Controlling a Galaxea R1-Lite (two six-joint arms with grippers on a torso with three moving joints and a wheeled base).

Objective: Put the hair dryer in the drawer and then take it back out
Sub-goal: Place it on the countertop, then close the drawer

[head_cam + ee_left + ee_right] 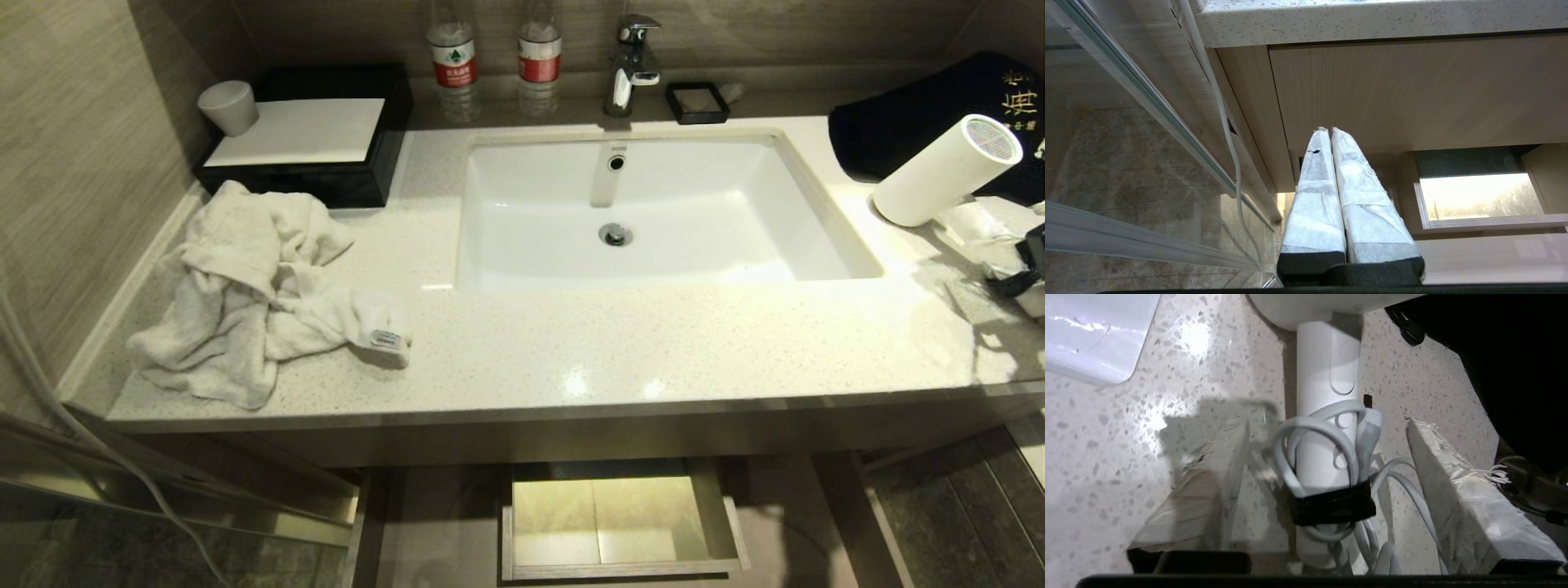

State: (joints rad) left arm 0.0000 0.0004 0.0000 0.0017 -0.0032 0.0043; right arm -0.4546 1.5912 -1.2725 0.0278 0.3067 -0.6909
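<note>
Nearest, below the counter (571,351) edge: the drawer (620,563), pulled out, light wood-grain, shallow, nothing visible inside it in the head view. Left gripper (1327,130) parked low beside the cabinet front, its tape-wrapped fingers (1314,196) pressed together, holding nothing.

On the counter's right end, beside the sink (653,212): the hair dryer (939,171). White; short thick cylindrical barrel with a round mesh grille at one end; straight white handle (1327,396) with an oval switch outline; white cord (1314,449) looped against the handle and bound by a black strap (1333,506). Lying on the speckled stone, not lifted.

Right gripper (1327,426) over the handle, its fingers (1457,490) spread wide, one on each side of the handle and cord bundle, clear gaps on both sides, no contact seen. Handle between the two fingers, running lengthwise along them, the strap near their base, the barrel beyond their tips.

Barrel's long axis slanted across the counter in the head view: grille end raised and facing up toward the right and rear, plain end lower, toward the sink's right rim. Handle coming off the barrel toward the counter's front right edge, largely washed out there.

Behind the dryer, a dark cloth bag (922,114) with pale lettering. Farther off on the left, a crumpled white towel (253,294); at the back, a tap (633,61) and two water bottles (453,53).
</note>
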